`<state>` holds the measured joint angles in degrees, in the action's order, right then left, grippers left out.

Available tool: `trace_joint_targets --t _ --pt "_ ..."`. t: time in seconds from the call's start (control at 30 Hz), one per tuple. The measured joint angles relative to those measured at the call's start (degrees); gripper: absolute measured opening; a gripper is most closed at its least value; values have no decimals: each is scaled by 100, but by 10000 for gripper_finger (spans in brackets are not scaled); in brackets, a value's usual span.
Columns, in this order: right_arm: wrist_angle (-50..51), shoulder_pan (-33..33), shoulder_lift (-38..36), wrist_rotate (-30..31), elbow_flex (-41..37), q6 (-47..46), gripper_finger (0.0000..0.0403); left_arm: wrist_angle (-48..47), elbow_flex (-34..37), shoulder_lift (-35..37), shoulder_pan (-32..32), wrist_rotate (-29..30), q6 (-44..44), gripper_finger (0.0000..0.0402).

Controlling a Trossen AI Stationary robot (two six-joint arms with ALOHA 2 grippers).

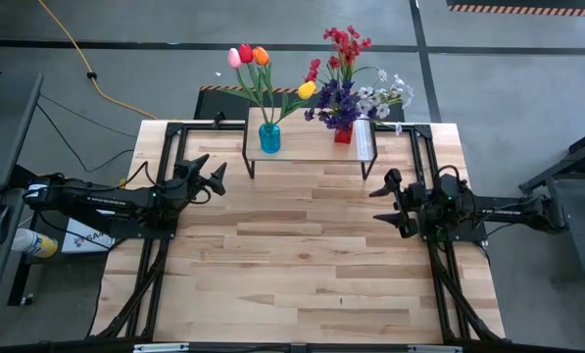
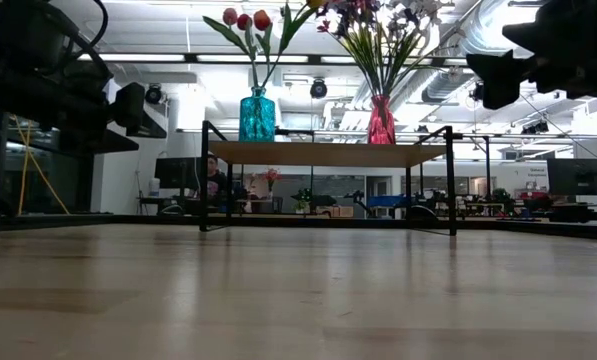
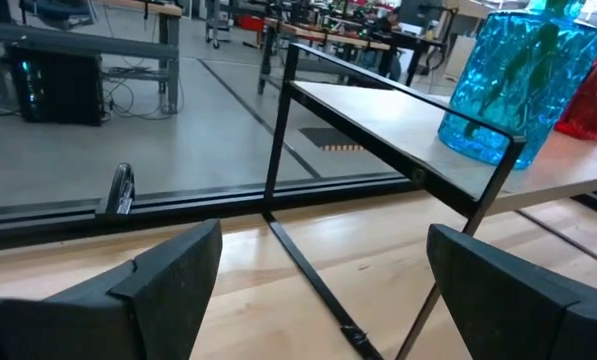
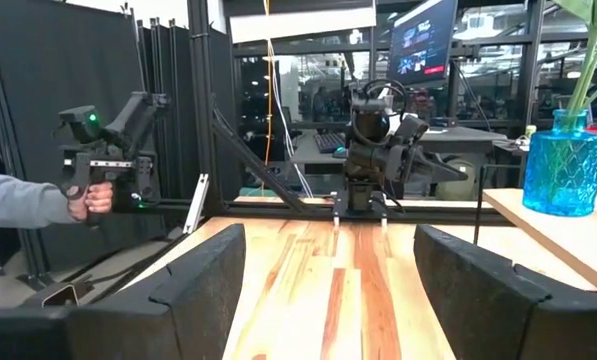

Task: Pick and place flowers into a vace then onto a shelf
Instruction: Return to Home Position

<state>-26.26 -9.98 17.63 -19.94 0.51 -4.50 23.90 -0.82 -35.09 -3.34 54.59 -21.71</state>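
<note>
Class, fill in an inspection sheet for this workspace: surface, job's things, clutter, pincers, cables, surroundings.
Surface: light wooden tabletop, only the shelf stands on it.
Job's things: blue transparent glass vase of tulips and red transparent glass vase of small-blossom sprigs, both upright on the low wooden-topped, black-legged shelf.
Clutter: nothing seen.
Pincers: left pincer and right pincer open, empty, apart from the shelf.
Cables: yellow cable on the grey floor.
Surroundings: person's hand gripping a black device, off the table.

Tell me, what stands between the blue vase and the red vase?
Nothing: the low view shows bare light wooden shelf top between the blue glass vase and the red glass vase.
</note>
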Motion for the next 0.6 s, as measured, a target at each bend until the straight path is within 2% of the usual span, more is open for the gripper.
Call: trace_joint_targets --t 0.6 --pt "35 0 0 -9 -2 -148 280 -20 20 -2 0 -166 32 386"
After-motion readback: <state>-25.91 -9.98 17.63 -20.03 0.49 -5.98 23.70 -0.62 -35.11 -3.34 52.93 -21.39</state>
